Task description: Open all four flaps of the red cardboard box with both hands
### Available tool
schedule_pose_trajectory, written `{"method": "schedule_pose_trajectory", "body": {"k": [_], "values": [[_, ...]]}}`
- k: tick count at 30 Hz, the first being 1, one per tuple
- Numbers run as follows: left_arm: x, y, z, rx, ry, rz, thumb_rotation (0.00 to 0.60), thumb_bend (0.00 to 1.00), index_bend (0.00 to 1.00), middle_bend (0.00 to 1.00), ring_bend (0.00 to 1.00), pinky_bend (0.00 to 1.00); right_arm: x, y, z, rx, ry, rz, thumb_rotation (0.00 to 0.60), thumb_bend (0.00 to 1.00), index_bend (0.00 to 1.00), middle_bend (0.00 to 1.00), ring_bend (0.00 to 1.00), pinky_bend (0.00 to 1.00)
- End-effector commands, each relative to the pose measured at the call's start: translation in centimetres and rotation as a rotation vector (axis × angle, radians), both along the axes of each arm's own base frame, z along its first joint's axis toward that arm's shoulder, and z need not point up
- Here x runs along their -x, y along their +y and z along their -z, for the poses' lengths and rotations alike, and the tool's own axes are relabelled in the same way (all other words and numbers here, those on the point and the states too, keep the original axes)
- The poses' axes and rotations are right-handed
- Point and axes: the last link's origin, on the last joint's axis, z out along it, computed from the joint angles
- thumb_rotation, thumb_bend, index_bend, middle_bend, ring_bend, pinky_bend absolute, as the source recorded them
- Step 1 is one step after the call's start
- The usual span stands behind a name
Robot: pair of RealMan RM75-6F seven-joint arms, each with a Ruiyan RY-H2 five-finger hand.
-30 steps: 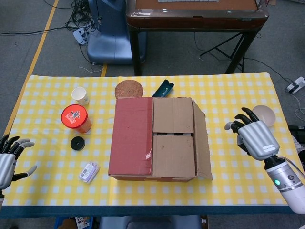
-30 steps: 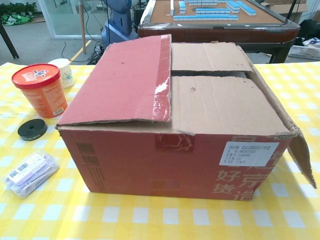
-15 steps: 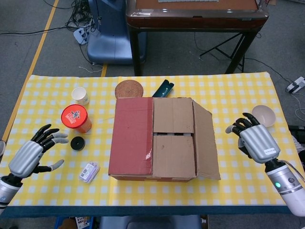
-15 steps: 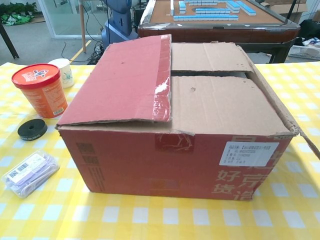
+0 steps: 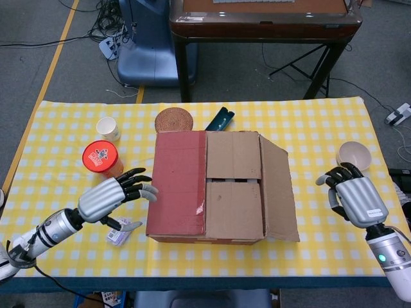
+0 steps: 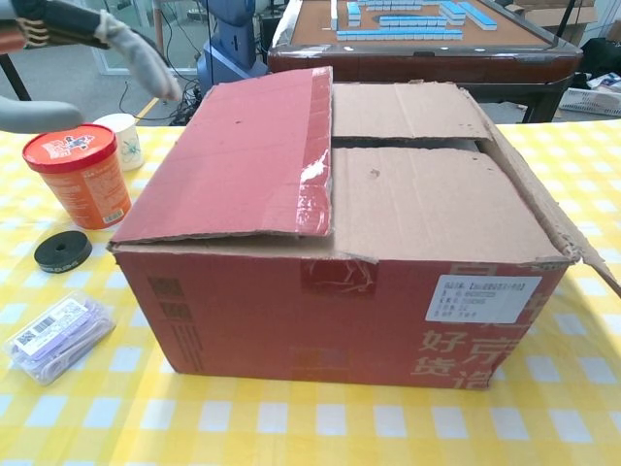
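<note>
The red cardboard box (image 5: 215, 186) (image 6: 340, 223) stands mid-table. Its red left flap (image 5: 178, 181) (image 6: 238, 160) lies flat over the top. The right flap (image 5: 280, 192) is folded outward and slopes down on the right side. Two brown inner flaps (image 5: 234, 183) lie closed. My left hand (image 5: 115, 196) hovers just left of the box with its fingers spread toward the red flap's outer edge, holding nothing; the chest view shows only its fingers (image 6: 141, 58) at the top left. My right hand (image 5: 357, 197) hangs to the right of the box, empty, fingers apart.
Left of the box are a red-lidded tub (image 5: 102, 159), a white cup (image 5: 108, 128), a black disc (image 5: 104, 192) and a small packet (image 5: 119, 231). Behind it lie a woven coaster (image 5: 174, 120) and a dark case (image 5: 220, 119). A bowl (image 5: 354, 154) sits far right.
My left hand has swept from the table's left edge rightward to just beside the box's red flap. My right hand has drawn back to the right. The right flap has risen further outward.
</note>
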Motion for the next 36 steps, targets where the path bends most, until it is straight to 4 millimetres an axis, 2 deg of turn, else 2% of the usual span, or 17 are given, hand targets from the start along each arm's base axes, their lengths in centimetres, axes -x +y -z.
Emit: {"method": "schedule_pose_trajectory", "body": {"k": [1,11,18,27,31,36], "values": [[-2.6,0.6,1.5,0.028,-0.001,0.064,0.347,0.37,0.36,0.25,0.12,0.0,0.1,-0.1,-0.1,0.004,0.0,0.005,0.6,0.71,0.38,0.38,0.25,0.15],[-7.6,1.5,4.5,0.051,0.055,0.176,0.345,0.43,0.39,0.25,0.12,0.0,-0.2,-0.4,-0.8,0.018,0.02,0.03,0.6,0.71,0.37,0.37,0.25,0.15],[-10.6,2.1,6.2,0.058,0.086,0.204,0.347,0.43,0.39,0.27,0.12,0.0,-0.1,-0.5,-1.0,0.023,0.017,0.038,0.6,0.72,0.37,0.37,0.25,0.15],[-12.2,2.9,7.7,0.032,0.13,0.195,0.344,0.43,0.42,0.3,0.12,0.0,0.4,-0.4,-1.3,0.025,0.009,0.05,0.6,0.72,0.37,0.37,0.25,0.15],[-12.3,3.1,8.0,0.019,0.151,0.185,0.277,0.43,0.42,0.31,0.12,0.0,0.7,-0.4,-1.3,0.026,0.005,0.055,0.6,0.73,0.37,0.37,0.24,0.15],[-12.3,3.3,8.4,-0.009,0.184,0.183,0.238,0.43,0.43,0.32,0.12,0.0,0.9,-0.3,-1.3,0.024,-0.001,0.058,0.6,0.73,0.37,0.37,0.24,0.15]]}}
